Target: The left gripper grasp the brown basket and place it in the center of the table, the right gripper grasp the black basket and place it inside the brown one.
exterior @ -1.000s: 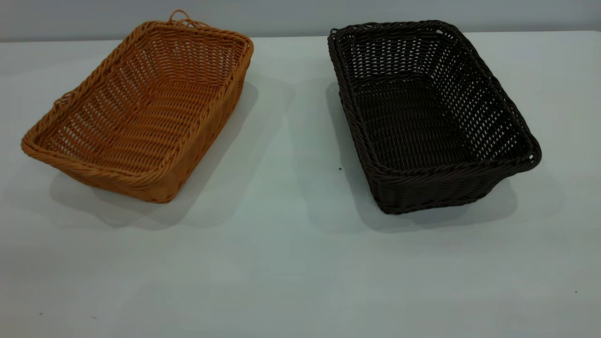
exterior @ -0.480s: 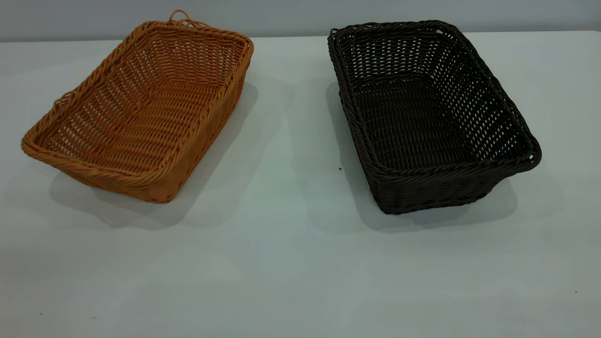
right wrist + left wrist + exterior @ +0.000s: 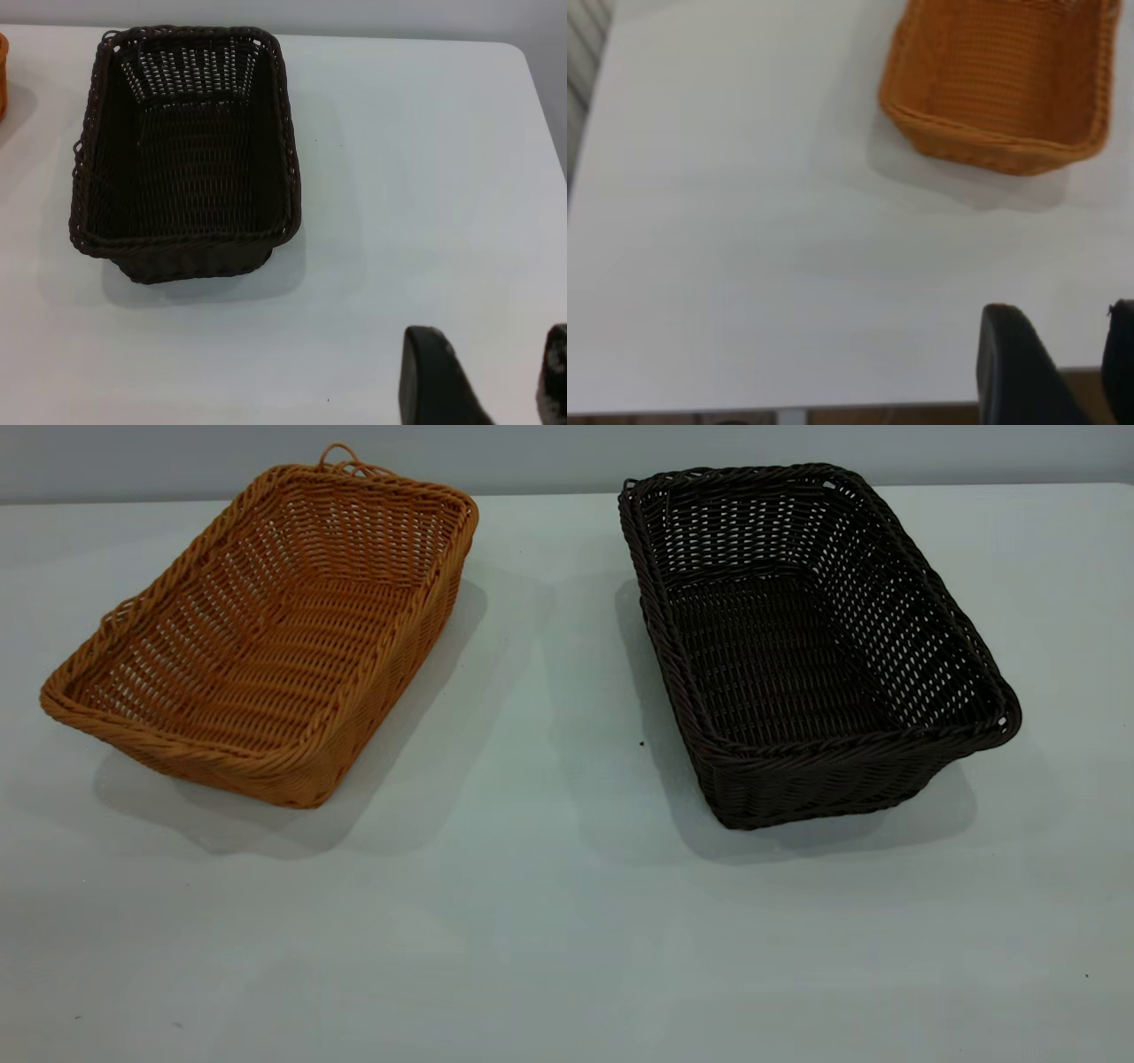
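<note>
The brown basket (image 3: 266, 638) stands empty on the table (image 3: 532, 886) at the left; it also shows in the left wrist view (image 3: 1001, 80). The black basket (image 3: 806, 646) stands empty at the right; it also shows in the right wrist view (image 3: 186, 150). The two baskets are apart. Neither gripper shows in the exterior view. My left gripper (image 3: 1063, 341) is open and empty over the table's edge, well away from the brown basket. My right gripper (image 3: 487, 372) is open and empty above bare table, away from the black basket.
A grey wall runs behind the table's far edge (image 3: 549, 494). Bare tabletop lies between the baskets and in front of them. The table's edge shows under the left gripper (image 3: 833, 409).
</note>
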Controlling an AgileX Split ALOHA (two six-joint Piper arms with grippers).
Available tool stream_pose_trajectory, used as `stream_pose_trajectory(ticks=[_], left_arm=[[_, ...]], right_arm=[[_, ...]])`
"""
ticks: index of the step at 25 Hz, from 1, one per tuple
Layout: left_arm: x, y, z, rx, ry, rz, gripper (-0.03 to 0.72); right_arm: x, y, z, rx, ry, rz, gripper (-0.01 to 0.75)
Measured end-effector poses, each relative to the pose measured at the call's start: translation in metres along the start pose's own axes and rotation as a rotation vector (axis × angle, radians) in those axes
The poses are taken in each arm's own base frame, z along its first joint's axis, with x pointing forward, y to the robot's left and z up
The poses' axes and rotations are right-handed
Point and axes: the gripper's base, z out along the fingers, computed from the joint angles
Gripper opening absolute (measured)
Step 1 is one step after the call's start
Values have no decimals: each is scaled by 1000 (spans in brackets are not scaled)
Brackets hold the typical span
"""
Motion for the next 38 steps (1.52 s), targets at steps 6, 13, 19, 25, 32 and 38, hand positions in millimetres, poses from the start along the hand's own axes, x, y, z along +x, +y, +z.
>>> stream_pose_trajectory(ticks=[6,13,19,25,32,38], left_arm=[[-38,2,1,-20,-57,19,335],[-99,-2,41,-9,0,38,481],[-146,-7,101,-7,48,70,509],[-170,-13,185,6,171,86,509],[-175,-20,278,20,257,100,512],[-159,-25,349,26,363,109,512]], right_arm=[[0,0,0,-3,-1,14,349],[0,0,0,-5,-1,33,613],[-2,0,2,-5,14,50,655],[-13,-1,14,-6,86,62,629],[-39,-4,33,-1,113,72,609],[-51,-7,59,1,188,82,598]])
